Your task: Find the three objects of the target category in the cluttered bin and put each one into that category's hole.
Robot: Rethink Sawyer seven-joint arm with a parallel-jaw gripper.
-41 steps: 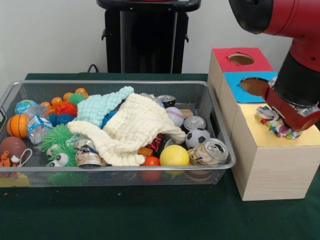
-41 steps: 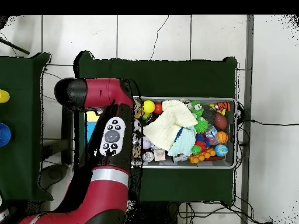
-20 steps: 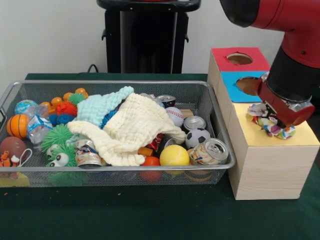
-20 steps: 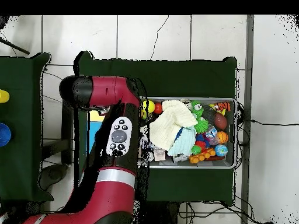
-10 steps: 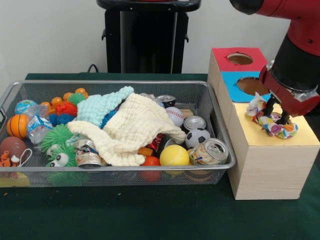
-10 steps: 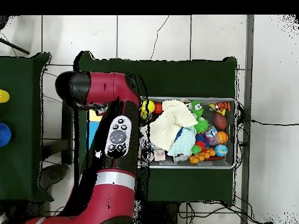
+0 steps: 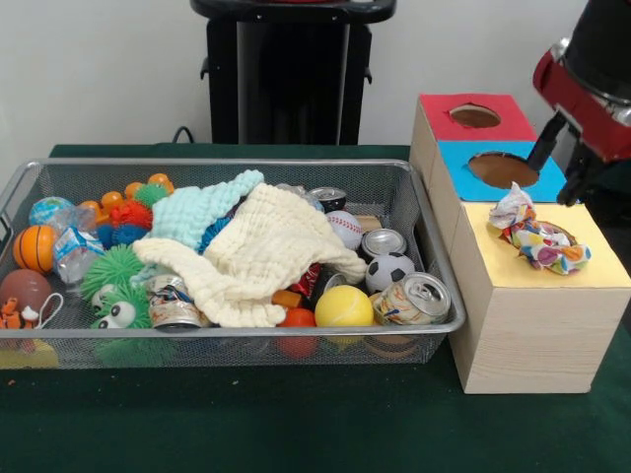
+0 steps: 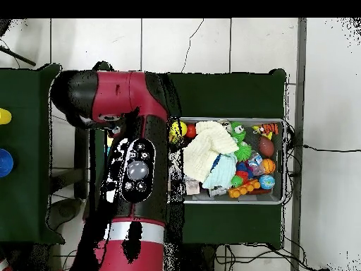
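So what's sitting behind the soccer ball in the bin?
In the front view, a silver can stands behind the soccer ball.

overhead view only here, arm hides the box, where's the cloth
Observer: The cloth lies bunched on the box's yellow top, not dropped in.
Operator: jaws on it?
Observer: No, the jaws stand open and empty, above the cloth and clear of it.
Operator: other holes blocked?
Observer: No, the blue hole and the red hole both show clear.
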